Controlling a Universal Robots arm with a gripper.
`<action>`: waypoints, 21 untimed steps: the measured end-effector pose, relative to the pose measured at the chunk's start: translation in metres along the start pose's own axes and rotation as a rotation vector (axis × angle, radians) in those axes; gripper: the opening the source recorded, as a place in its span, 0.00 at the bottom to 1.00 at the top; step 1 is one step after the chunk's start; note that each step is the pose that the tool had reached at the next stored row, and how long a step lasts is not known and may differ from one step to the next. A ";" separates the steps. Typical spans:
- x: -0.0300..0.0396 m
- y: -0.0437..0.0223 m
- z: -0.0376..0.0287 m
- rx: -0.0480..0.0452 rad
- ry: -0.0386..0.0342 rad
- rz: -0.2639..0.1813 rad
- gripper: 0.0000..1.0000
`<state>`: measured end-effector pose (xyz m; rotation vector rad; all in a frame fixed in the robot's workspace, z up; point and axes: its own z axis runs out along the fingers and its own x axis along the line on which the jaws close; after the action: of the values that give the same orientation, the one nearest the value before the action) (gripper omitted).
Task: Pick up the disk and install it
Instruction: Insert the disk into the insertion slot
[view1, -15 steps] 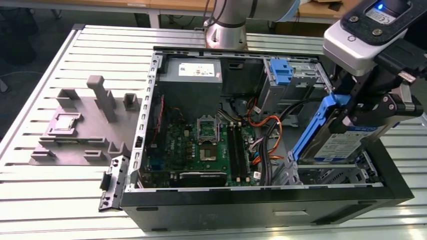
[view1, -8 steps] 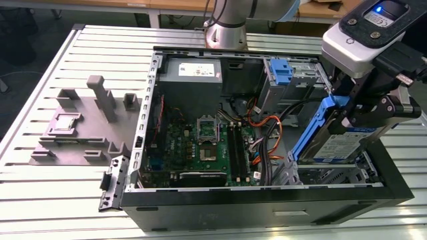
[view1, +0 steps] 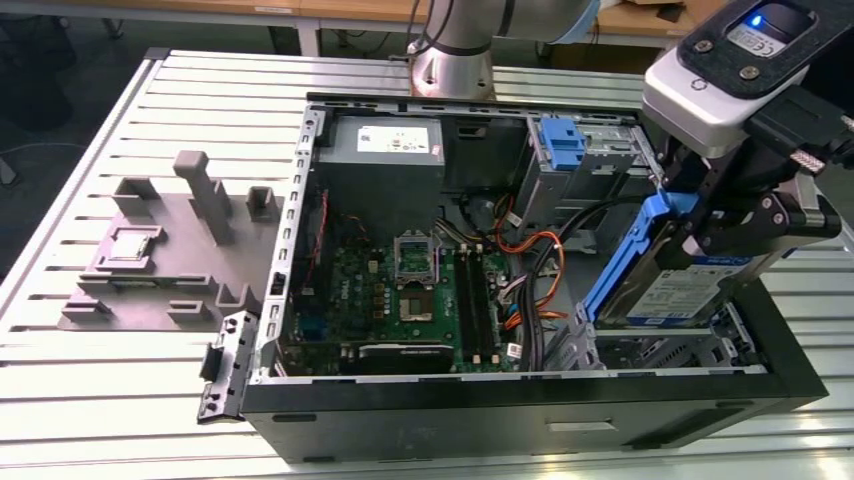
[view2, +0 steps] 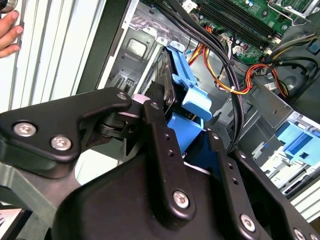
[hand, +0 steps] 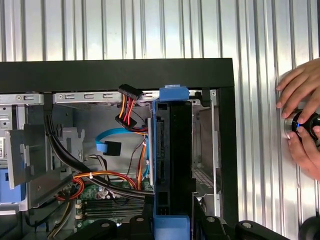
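In the exterior view the disk (view1: 678, 292), grey metal with a white-and-blue label and a blue bracket, hangs tilted above the drive bay (view1: 667, 352) in the near right corner of the open computer case (view1: 534, 405). My gripper (view1: 710, 238) is shut on its upper end. The first wrist view shows the disk (hand: 172, 160) edge-on, its far end over the bay beside the case's black wall, and my gripper (hand: 172, 222) clamped on its near end. In the second wrist view the black fingers (view2: 156, 127) grip the blue-bracketed disk (view2: 187, 97).
Orange and black cables (view1: 541, 275) run just beside the bay. The motherboard (view1: 407, 290), a grey power-supply box (view1: 384, 140) and a silver cage with a blue latch (view1: 567, 145) sit inside the case. A person's hands (hand: 300, 120) rest on a round device outside the case wall.
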<state>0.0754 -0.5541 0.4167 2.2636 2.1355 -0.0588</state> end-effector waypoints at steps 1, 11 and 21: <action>-0.0002 0.0000 0.0000 0.0000 0.0000 0.000 0.37; -0.0033 0.0002 0.0007 0.0000 -0.0001 0.000 0.37; -0.0037 0.0003 0.0060 0.0000 -0.0002 0.000 0.37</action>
<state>0.0754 -0.5581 0.4109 2.2636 2.1353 -0.0590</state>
